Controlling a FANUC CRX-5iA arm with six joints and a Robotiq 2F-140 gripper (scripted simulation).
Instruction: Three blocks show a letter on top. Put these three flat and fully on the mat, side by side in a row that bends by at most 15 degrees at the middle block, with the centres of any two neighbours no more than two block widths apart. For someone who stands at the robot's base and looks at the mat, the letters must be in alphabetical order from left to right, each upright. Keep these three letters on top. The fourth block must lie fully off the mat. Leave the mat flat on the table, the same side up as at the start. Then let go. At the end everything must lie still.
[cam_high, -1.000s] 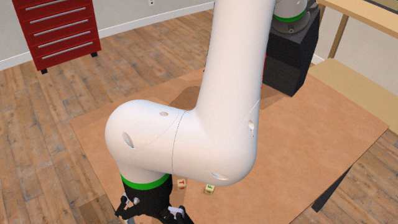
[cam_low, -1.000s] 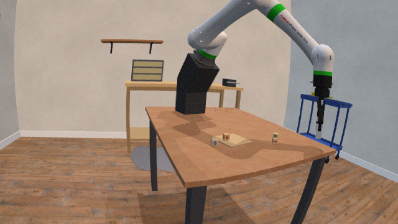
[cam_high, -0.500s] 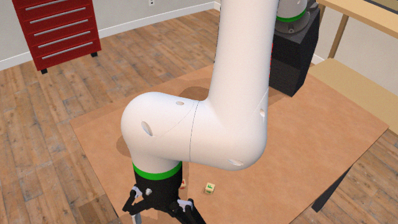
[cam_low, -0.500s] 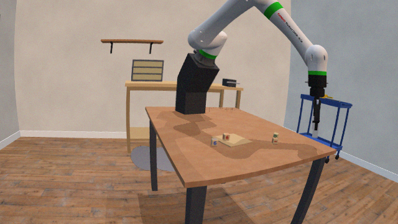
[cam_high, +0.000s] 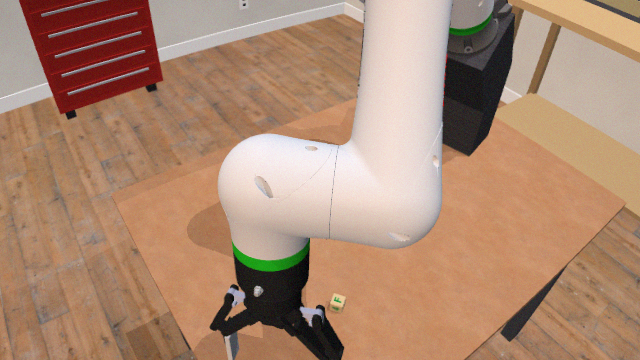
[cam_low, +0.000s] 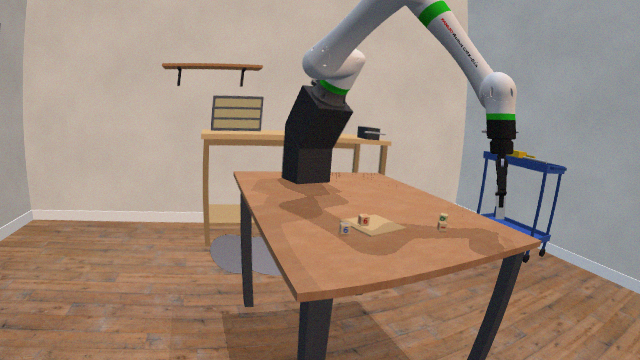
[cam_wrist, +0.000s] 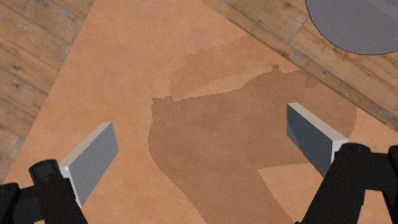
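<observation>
"What are the walls (cam_low: 125, 110) (cam_high: 190, 20) like?"

"Mostly plain and light, with a bluish wall (cam_low: 560, 80) at two o'clock in the exterior view. White strips run along the bottom."

"And the floor (cam_high: 75, 180) (cam_low: 125, 280) (cam_wrist: 25, 65)?"

"Brown wood boards. A round gray patch (cam_low: 230, 255) (cam_wrist: 365, 25) lies between seven and eight."

"Any furniture?"

"A brown table (cam_high: 500, 230) (cam_low: 320, 275) (cam_wrist: 125, 45) with dark legs. A blue cart (cam_low: 535, 164) stands at three, and a wall shelf (cam_low: 212, 66) hangs between ten and eleven."

"What's red?"

"Drawers (cam_high: 100, 47) at ten in the top view. Shadows fall on the table and floor."

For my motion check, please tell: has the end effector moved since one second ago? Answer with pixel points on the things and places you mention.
Yes. In the exterior view, the end effector (cam_high: 285, 350) (cam_low: 500, 212) (cam_wrist: 200, 128) has shifted toward the image's left against the blue cart (cam_low: 550, 168).
</observation>
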